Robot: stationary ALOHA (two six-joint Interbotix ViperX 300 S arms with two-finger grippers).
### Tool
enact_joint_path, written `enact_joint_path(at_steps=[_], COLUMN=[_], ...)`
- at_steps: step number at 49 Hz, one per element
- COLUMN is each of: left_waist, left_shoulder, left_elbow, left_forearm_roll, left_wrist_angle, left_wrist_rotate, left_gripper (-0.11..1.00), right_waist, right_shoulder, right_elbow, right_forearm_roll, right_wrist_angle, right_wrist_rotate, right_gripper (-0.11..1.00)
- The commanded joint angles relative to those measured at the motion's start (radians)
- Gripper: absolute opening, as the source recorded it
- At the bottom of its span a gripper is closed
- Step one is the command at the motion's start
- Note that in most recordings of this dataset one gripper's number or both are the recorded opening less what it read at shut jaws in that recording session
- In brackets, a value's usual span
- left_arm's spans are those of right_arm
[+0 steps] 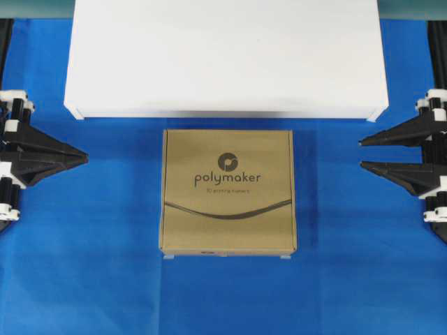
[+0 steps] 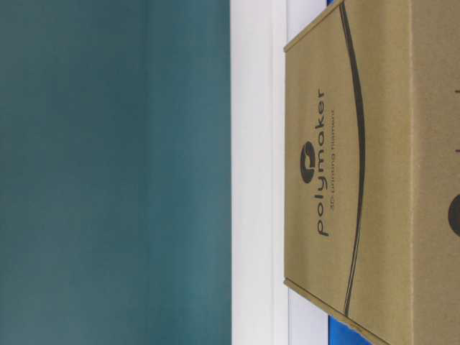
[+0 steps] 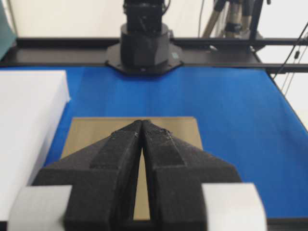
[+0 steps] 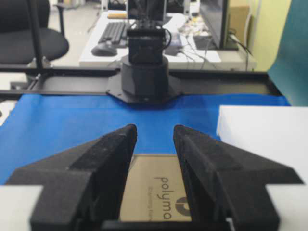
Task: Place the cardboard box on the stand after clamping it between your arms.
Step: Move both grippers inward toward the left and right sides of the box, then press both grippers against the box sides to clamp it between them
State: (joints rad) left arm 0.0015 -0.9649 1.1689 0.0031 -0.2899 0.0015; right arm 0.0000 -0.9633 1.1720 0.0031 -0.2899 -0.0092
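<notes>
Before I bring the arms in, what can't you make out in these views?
- Brown cardboard box: side walls unseen overhead; cut off by the table-level edge; partly hidden by black fingers in both wrist views.
- White stand: far edge cropped overhead.
- Small print under the logo: too small.
- Left gripper, right gripper: arms cropped.

One camera looks straight down; another sits low, rotated sideways, close against the cardboard box (image 2: 374, 180). Both wrist cameras face inward over their fingers, sharing that box.

A blue-covered desk (image 1: 349, 279) carries two things — the white stand (image 1: 223, 56) along the far edge and the flat brown box (image 1: 228, 192) lying just in front of it, centred, a narrow blue strip between them.
</notes>
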Motion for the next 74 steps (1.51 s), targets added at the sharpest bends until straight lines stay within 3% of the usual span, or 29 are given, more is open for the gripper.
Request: enact_joint_path(at_steps=[1, 4, 9, 27, 47, 56, 60, 70, 74], left_waist=[0.006, 0.006, 0.006, 0.017, 0.023, 0.025, 0.025, 0.029, 0.029], left_shoulder=[0.041, 0.063, 0.097, 0.210, 0.380, 0.437, 0.449, 0.488, 0.505], left_elbow=[-0.020, -0.032, -0.057, -0.155, -0.238, -0.267, -0.268, -0.250, -0.249], left_forearm_roll=[0.043, 0.041, 0.043, 0.043, 0.044, 0.051, 0.051, 0.051, 0.051], left_wrist_angle=[0.018, 0.046, 0.097, 0.417, 0.638, 0.707, 0.707, 0.681, 0.655], left_wrist_rotate=[-0.023, -0.032, -0.035, -0.018, -0.018, -0.015, -0.015, -0.037, -0.032], left_gripper=[0.05, 0.08, 0.00, 0.00, 0.00, 0.01, 0.12, 0.71, 0.87], right_waist=[-0.012, -0.020, -0.031, -0.057, -0.061, -0.063, -0.063, -0.063, -0.063], right_shoulder=[0.012, 0.021, 0.040, 0.176, 0.362, 0.414, 0.431, 0.497, 0.525], right_elbow=[-0.011, -0.012, -0.038, -0.169, -0.233, -0.262, -0.272, -0.278, -0.278], right_forearm_roll=[0.002, 0.020, 0.040, 0.040, 0.035, 0.031, 0.031, 0.028, 0.023], right_wrist_angle=[-0.005, 0.035, 0.146, 0.592, 0.842, 0.904, 0.913, 0.971, 0.977], right_wrist_rotate=[0.011, 0.017, 0.025, 0.035, 0.034, 0.032, 0.034, 0.034, 0.026], right_gripper=[0.14, 0.17, 0.07, 0.05, 0.07, 0.18, 0.31, 0.88, 0.99])
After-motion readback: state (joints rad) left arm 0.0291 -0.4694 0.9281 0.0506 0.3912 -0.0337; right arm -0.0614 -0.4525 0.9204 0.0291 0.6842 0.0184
